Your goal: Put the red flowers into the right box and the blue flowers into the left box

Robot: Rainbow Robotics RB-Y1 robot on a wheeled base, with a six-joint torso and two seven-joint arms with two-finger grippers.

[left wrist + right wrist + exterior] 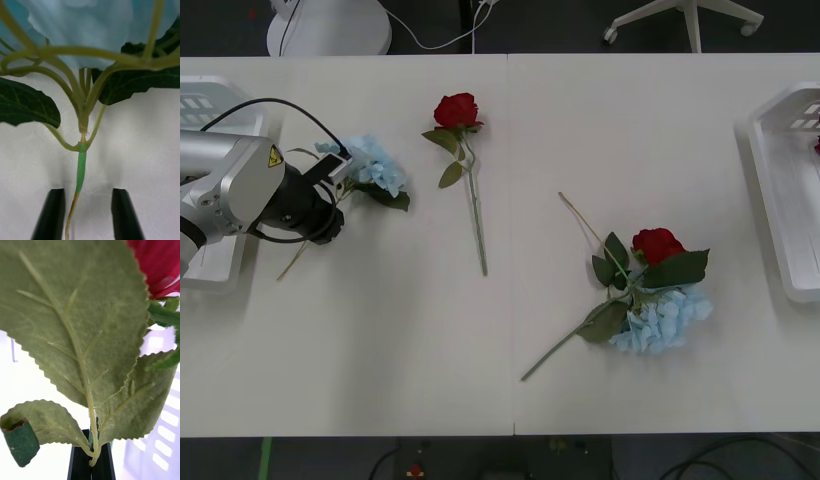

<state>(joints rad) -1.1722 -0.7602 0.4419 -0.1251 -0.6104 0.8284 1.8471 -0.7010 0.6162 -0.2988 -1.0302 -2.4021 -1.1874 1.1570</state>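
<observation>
My left gripper (343, 178) is at the table's left, open. Its black fingers (48, 213) straddle the green stem (80, 170) of a blue flower (376, 164) that lies on the table. The left box (202, 100) is partly hidden behind that arm. My right gripper (92, 463) is shut on the stem of a red flower (159, 266) with big green leaves, over the right box (165, 444). One red rose (457, 110) lies at centre back. Another red rose (658, 245) lies against a second blue flower (665, 320) at front right.
The right box (790, 200) sits at the table's right edge, with a bit of red (816, 146) at its far side. Chair and stand bases stand on the floor beyond the table. Bare tabletop lies between the flowers.
</observation>
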